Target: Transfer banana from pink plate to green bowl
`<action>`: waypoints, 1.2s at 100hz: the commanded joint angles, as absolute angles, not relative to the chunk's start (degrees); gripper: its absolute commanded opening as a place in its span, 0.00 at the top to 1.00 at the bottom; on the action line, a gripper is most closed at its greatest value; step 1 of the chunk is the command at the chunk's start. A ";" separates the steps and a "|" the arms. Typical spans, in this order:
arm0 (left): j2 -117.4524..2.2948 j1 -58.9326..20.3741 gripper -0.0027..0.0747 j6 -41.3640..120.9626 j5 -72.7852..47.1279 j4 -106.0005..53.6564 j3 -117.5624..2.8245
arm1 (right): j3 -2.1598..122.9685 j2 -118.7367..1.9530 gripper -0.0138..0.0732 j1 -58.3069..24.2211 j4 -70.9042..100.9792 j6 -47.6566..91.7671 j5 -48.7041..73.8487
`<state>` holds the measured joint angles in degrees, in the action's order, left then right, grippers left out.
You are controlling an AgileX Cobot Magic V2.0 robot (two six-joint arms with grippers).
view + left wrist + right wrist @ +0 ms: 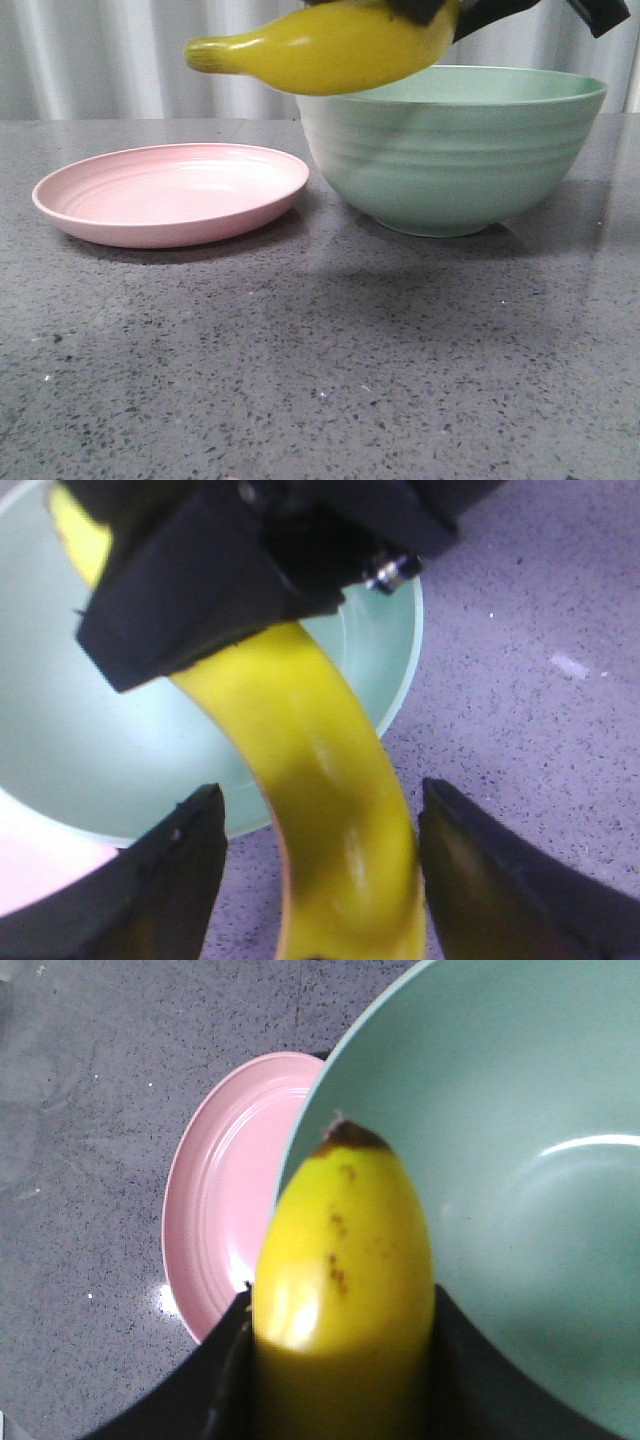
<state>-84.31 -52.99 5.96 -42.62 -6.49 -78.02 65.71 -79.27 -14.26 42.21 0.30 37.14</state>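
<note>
The right gripper (340,1365) held the banana (330,45) in the air, its fingers (200,1400) closed against the fruit's two sides. The banana hung roughly level above the left rim of the green bowl (450,150). Its free end stuck out to the left, toward the pink plate (170,192), and touched neither dish. The plate lay flat on the speckled grey surface (320,380), just beside the bowl on its left. The bowl stood upright.

In the left wrist view, the left gripper (320,880) had its fingers (170,880) spread wide. The banana showed between them with a gap on each side, so they held nothing. In that same view the dark body of the right gripper crossed the banana's middle, over the bowl's pale inside.
</note>
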 commanded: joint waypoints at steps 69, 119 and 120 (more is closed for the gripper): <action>-70.57 -53.36 0.45 5.81 -38.42 -5.44 -81.10 | 70.74 -78.67 0.72 -7.04 30.78 3.43 20.34; -70.94 -53.36 0.45 5.81 -37.88 -5.57 -81.10 | 70.74 -83.68 0.30 -7.29 29.29 5.27 23.14; -70.94 -53.36 0.45 5.81 -37.76 -5.57 -81.10 | 70.74 -83.68 0.30 -7.29 29.29 5.27 23.14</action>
<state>-72.20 -52.99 5.96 -41.86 -5.05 -79.06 68.62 -85.61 -7.32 28.97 4.08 26.05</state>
